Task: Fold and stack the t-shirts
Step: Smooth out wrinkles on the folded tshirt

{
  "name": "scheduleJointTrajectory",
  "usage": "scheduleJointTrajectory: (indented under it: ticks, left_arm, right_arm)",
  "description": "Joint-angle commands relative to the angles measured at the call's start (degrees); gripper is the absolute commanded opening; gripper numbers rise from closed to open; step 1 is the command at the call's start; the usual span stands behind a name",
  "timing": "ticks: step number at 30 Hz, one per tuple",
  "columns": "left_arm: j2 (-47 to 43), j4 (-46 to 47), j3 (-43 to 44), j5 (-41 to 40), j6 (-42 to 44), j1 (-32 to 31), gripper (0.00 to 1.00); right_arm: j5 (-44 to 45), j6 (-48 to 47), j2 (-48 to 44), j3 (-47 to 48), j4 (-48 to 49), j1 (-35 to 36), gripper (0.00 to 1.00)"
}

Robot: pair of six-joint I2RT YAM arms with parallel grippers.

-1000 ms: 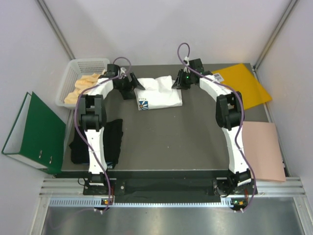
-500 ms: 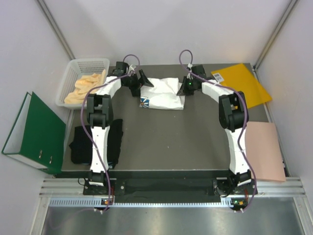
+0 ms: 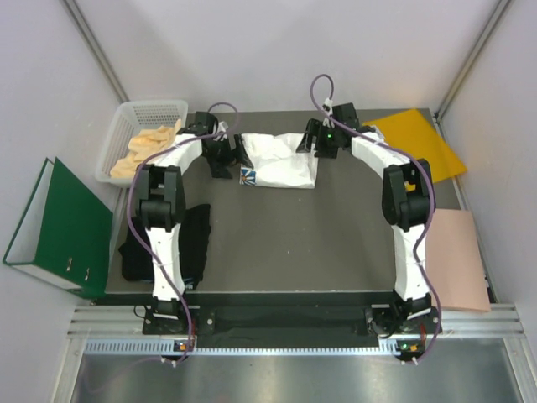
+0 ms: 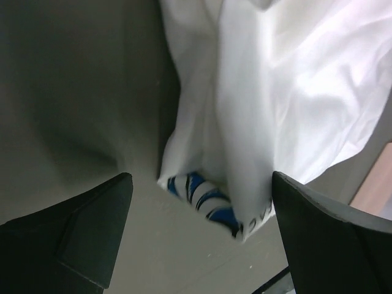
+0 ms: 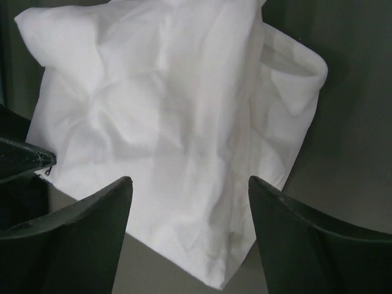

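Step in hand: folding the white shirt (image 3: 281, 164). It lies as a small, rumpled rectangle, so I judge the fold is nearly done. Stacking has not started.
White shirt, place: middle of the bench's (image 3: 285, 243) far edge, flat on the surface, with the blue print (image 4: 205, 199) showing at its near-left corner.
Black shirt (image 3: 134, 252), place: near-left corner of the bench, partly under the left arm and well apart from the white one. It looks bundled, but I cannot tell how neatly.
Left gripper (image 4: 200, 184): jaws spread wide and holding nothing. It hovers at the shirt's left edge, over the printed corner. Contact with the cloth cannot be made out.
Right gripper (image 5: 190, 180): jaws apart, with no cloth pinched between them. It hangs over the shirt's right side, where a loose hem loop stands up.
Next move, judged: draw the left gripper away to the left while the right moves in over the shirt. Then either tidy the fold or carry the bundle to the black shirt.
Risk, judged: the layers lie loose and creased. Gripping only the top layer would pull the fold open.
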Motion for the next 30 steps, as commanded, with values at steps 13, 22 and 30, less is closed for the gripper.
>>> scheduleJointTrajectory:
  ticks: [13, 22, 30]
  left_arm:
    - [-23.64, -22.93, -7.24, -27.96, 7.18, 0.55, 0.99]
    - [-28.21, -34.7, -14.63, -39.98, 1.82, -0.24, 0.99]
    - [-26.55, -43.4, -16.75, -49.39, -2.14, -12.08, 0.99]
  right_arm:
    - [-5.35, -14.54, -9.69, 1.98, -15.43, 9.93, 0.99]
    - [-6.15, -13.85, -9.77, -1.79, -14.84, 14.87, 1.0]
    - [-4.04, -12.71, -7.75, -0.39, -13.53, 10.84, 1.0]
